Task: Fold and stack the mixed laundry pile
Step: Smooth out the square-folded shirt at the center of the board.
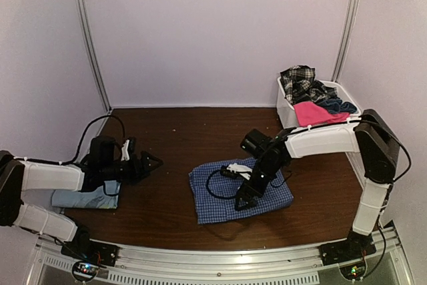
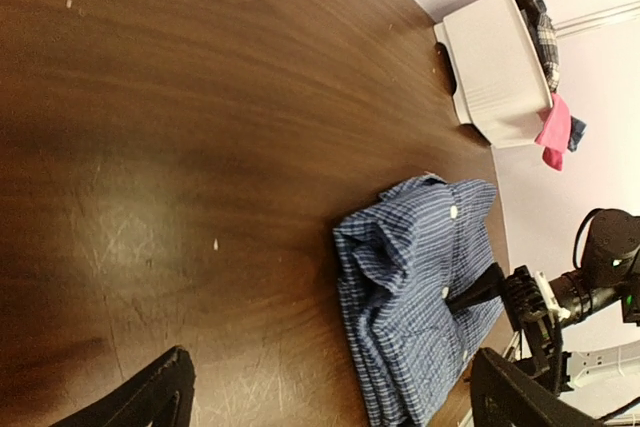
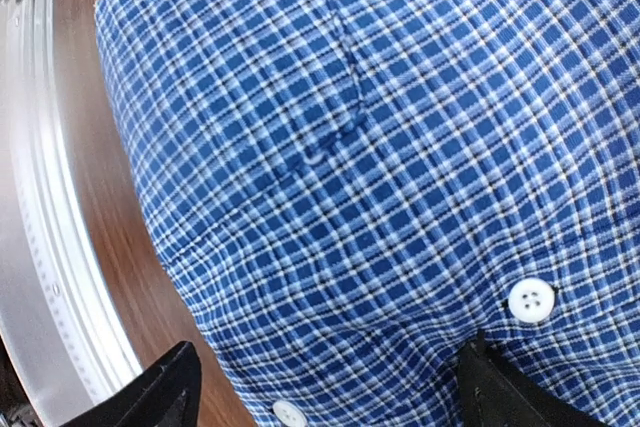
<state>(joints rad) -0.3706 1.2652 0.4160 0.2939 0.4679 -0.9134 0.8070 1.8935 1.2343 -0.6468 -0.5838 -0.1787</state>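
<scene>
**Right arm at work on the shirt.** The right pincer (image 1: 245,199) stands with its jaws spread wide, tips down at the blue small-check button shirt (image 1: 240,191). The shirt lies folded flat on the dark wooden counter (image 1: 193,131), near the front edge and right of centre. The right wrist camera shows cloth filling the space between the two fingers (image 3: 160,397), with nothing pinched. A white button (image 3: 531,301) sits just beside the right-hand finger and a curved seam crosses the weave (detail the overhead view cannot resolve).

The left pincer (image 1: 155,163), jaws likewise apart and holding nothing, hovers over bare wood well to the shirt's left. Its wrist camera takes in the shirt from the side, showing the stacked folded edges.

Beneath the left arm lies the light blue T-shirt (image 1: 83,198), folded and seen only from overhead. At the counter's far right corner, the white plastic basket (image 1: 288,113) holds the rest of the pile. A black-white plaid piece (image 1: 298,79) is heaped at the back, a hot pink piece (image 1: 317,113) drapes over the front rim, and dark navy pieces (image 1: 337,106) lie beside it.
</scene>
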